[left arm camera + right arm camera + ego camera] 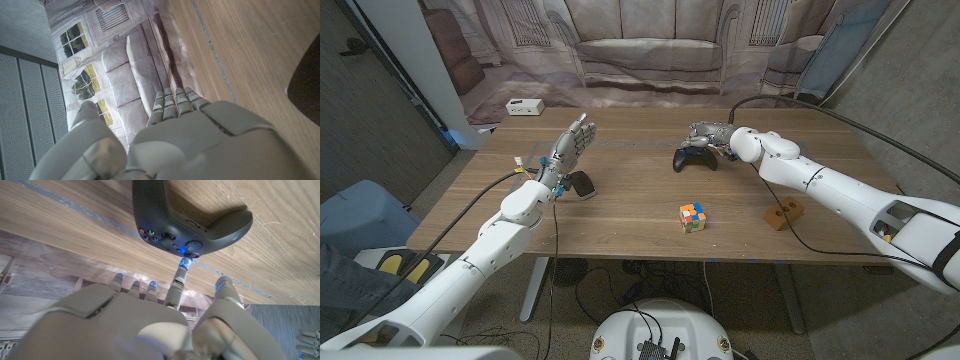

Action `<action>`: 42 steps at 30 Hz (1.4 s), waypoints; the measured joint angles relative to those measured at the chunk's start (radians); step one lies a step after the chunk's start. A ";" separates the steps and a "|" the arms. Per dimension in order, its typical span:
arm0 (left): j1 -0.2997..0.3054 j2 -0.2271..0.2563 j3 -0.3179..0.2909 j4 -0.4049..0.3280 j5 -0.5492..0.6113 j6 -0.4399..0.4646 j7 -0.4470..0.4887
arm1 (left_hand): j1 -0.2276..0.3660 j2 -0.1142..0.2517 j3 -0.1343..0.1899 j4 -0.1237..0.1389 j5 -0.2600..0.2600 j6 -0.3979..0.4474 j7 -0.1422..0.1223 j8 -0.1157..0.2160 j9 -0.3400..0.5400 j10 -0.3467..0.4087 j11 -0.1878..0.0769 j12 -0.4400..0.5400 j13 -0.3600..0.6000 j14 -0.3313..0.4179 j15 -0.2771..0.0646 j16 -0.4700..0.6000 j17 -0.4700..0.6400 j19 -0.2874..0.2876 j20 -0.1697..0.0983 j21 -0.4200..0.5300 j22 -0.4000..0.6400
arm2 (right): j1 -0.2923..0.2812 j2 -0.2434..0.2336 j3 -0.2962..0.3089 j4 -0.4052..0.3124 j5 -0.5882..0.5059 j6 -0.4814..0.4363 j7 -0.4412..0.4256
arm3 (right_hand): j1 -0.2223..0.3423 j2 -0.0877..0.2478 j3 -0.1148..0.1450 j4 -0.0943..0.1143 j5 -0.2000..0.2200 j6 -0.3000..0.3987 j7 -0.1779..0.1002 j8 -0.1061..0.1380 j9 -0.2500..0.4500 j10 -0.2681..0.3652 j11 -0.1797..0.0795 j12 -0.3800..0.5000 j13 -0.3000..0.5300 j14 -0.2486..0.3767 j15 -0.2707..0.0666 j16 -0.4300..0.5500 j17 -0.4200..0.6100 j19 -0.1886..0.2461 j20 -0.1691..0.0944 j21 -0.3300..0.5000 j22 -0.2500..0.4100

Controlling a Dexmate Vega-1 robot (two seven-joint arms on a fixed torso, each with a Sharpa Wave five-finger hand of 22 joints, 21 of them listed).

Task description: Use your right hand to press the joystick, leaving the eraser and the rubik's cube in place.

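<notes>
A black game controller (694, 159) lies at the back middle of the wooden table (640, 230). My right hand (712, 133) hovers over its far side and holds nothing. In the right wrist view one outstretched finger (178, 277) touches its tip to a joystick (193, 246) on the controller (200, 215). The rubik's cube (693, 216) stands nearer the front, apart from both hands. My left hand (570, 145) is raised above the table's left part, fingers straight and empty, over a black oval eraser (582, 185). The same hand (190, 125) shows its palm side in the left wrist view.
A small brown wooden block (783, 214) lies at the front right under my right forearm. A white box (524, 107) sits at the back left corner. A black cable (820, 115) runs across the right side of the table. A printed sofa backdrop hangs behind.
</notes>
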 measured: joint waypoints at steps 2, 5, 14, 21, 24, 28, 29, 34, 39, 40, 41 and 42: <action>0.000 0.000 0.000 -0.001 0.000 0.000 0.000 | 0.000 0.000 0.000 0.000 0.000 0.000 0.000 0.000 0.000 0.000 0.000 0.000 0.000 0.000 0.000 0.000 0.000 0.000 0.000 0.000 0.000 | -0.002 0.000 -0.003 -0.002 -0.002 -0.001 -0.001 | 0.000 0.000 0.000 0.000 0.000 0.000 0.000 0.000 0.000 0.000 0.000 0.000 0.000 0.000 0.000 0.000 0.000 0.000 0.000 0.000 0.000; 0.001 0.000 0.000 -0.002 0.000 0.000 0.000 | 0.000 0.000 0.000 0.000 0.000 0.000 0.000 0.000 0.000 0.000 0.000 0.000 0.000 0.000 0.000 0.000 0.000 0.000 0.000 0.000 0.000 | -0.003 0.000 -0.003 -0.003 -0.004 -0.002 -0.002 | 0.000 0.000 0.000 0.000 0.000 0.000 0.000 0.000 0.000 0.000 0.000 0.000 0.000 0.000 0.000 0.000 0.000 0.000 0.000 0.000 0.000; 0.004 0.002 -0.001 -0.007 0.001 0.002 0.001 | 0.000 0.000 0.000 0.000 0.000 0.000 0.000 0.000 0.000 0.000 0.000 0.000 0.000 0.000 0.000 0.000 0.000 0.000 0.000 0.000 0.000 | -0.015 -0.012 0.003 -0.030 -0.010 -0.007 -0.009 | 0.000 0.000 0.000 0.000 0.000 0.000 0.000 -0.007 0.001 0.003 0.008 0.000 0.002 0.000 0.000 0.000 0.000 0.000 0.000 0.000 0.000; 0.010 0.004 -0.003 -0.015 0.002 0.002 0.003 | 0.000 0.000 0.000 0.000 0.000 0.000 0.000 0.000 0.000 0.000 0.000 0.000 0.000 0.000 0.000 0.000 0.000 0.000 0.000 0.000 0.000 | -0.021 -0.018 0.009 -0.046 -0.013 -0.011 -0.012 | 0.000 0.000 0.000 0.000 0.000 -0.013 0.005 -0.018 0.005 0.001 0.009 -0.006 0.002 0.000 0.000 0.000 0.000 0.000 0.000 0.000 0.000; 0.013 0.005 -0.004 -0.018 0.002 -0.001 0.004 | 0.000 0.000 0.000 0.000 0.000 0.000 0.000 0.000 0.000 0.000 0.000 0.000 0.000 0.000 0.000 0.000 0.000 0.000 0.000 0.000 0.000 | -0.029 -0.025 0.016 -0.064 -0.014 -0.012 -0.013 | 0.004 -0.004 0.000 0.000 0.000 -0.020 0.005 -0.021 0.004 0.001 0.009 -0.006 0.002 0.000 0.000 0.000 0.000 0.000 0.000 0.000 0.000; 0.017 0.007 -0.006 -0.023 0.003 -0.002 0.005 | 0.000 0.000 0.000 0.000 0.000 0.000 0.000 0.000 0.000 0.000 0.000 0.000 0.000 0.000 0.000 0.000 0.000 0.000 0.000 0.000 0.000 | -0.033 -0.028 0.020 -0.073 -0.016 -0.015 -0.014 | 0.004 -0.004 0.000 0.000 0.000 -0.031 -0.002 -0.028 0.003 0.001 0.009 -0.006 0.002 0.000 0.000 0.000 0.000 0.000 0.000 0.000 0.000; 0.018 0.007 -0.006 -0.024 0.003 -0.002 0.005 | 0.000 0.000 0.000 0.000 0.000 0.000 0.000 0.000 0.000 0.000 0.000 0.000 0.000 0.000 0.000 0.000 0.000 0.000 0.000 0.000 0.000 | -0.038 -0.033 0.025 -0.085 -0.018 -0.017 -0.015 | 0.007 -0.007 0.000 0.000 0.000 -0.035 0.002 -0.028 0.003 0.001 0.009 -0.006 0.002 0.000 0.000 0.000 0.000 0.000 0.000 0.000 0.000; 0.023 0.010 -0.008 -0.031 0.004 -0.004 0.010 | 0.000 0.000 0.000 0.000 0.000 0.000 0.000 0.000 0.000 0.000 0.000 0.000 0.000 0.000 0.000 0.000 0.000 0.000 0.000 0.000 0.000 | -0.045 -0.038 0.032 -0.101 -0.021 -0.022 -0.019 | 0.007 -0.007 0.000 0.000 0.000 -0.054 0.000 -0.042 0.003 -0.004 0.015 -0.006 0.002 0.000 0.000 0.000 0.000 0.000 0.000 0.000 0.000; 0.028 0.012 -0.009 -0.038 0.006 -0.005 0.012 | 0.000 0.000 -0.003 -0.003 0.000 0.000 0.000 0.000 0.000 -0.003 -0.003 0.000 0.000 0.000 0.000 0.000 0.000 0.000 0.000 0.000 0.000 | -0.054 -0.046 0.041 -0.120 -0.024 -0.026 -0.022 | 0.007 -0.007 0.000 0.000 0.000 -0.079 0.000 -0.050 0.003 -0.008 0.019 -0.012 0.002 0.000 0.000 0.000 0.000 0.000 0.000 0.000 0.000; 0.028 0.013 -0.009 -0.039 0.007 -0.005 0.013 | 0.000 0.000 -0.003 -0.003 0.000 0.000 0.000 0.000 0.000 -0.004 -0.004 0.000 0.000 0.000 0.000 0.000 0.000 0.000 0.000 0.000 0.000 | -0.056 -0.047 0.043 -0.123 -0.024 -0.027 -0.022 | 0.007 -0.007 0.000 0.000 0.000 -0.087 0.000 -0.053 0.003 -0.009 0.020 -0.012 0.002 0.000 0.000 0.000 0.000 0.000 0.000 0.000 0.000; 0.028 0.013 -0.009 -0.039 0.007 -0.005 0.013 | 0.000 0.000 -0.003 -0.003 0.000 0.000 0.000 0.000 0.000 -0.004 -0.004 0.000 0.000 0.000 0.000 0.000 0.000 0.000 0.000 0.000 0.000 | -0.056 -0.048 0.044 -0.124 -0.024 -0.027 -0.022 | 0.007 -0.007 0.000 0.000 0.000 -0.094 0.000 -0.054 0.003 -0.009 0.020 -0.012 0.002 0.000 0.000 0.000 0.000 0.000 0.000 0.000 0.000; 0.028 0.013 -0.009 -0.039 0.007 -0.005 0.014 | 0.000 0.000 -0.003 -0.003 0.000 0.002 -0.002 0.000 0.000 -0.004 -0.004 0.000 0.000 0.000 0.000 0.000 0.000 0.000 0.000 0.000 0.000 | -0.060 -0.050 0.047 -0.130 -0.024 -0.027 -0.022 | 0.007 -0.007 0.000 0.000 0.000 -0.101 0.000 -0.054 0.003 -0.009 0.020 -0.012 0.002 0.000 0.000 0.000 0.000 0.000 0.000 0.000 0.000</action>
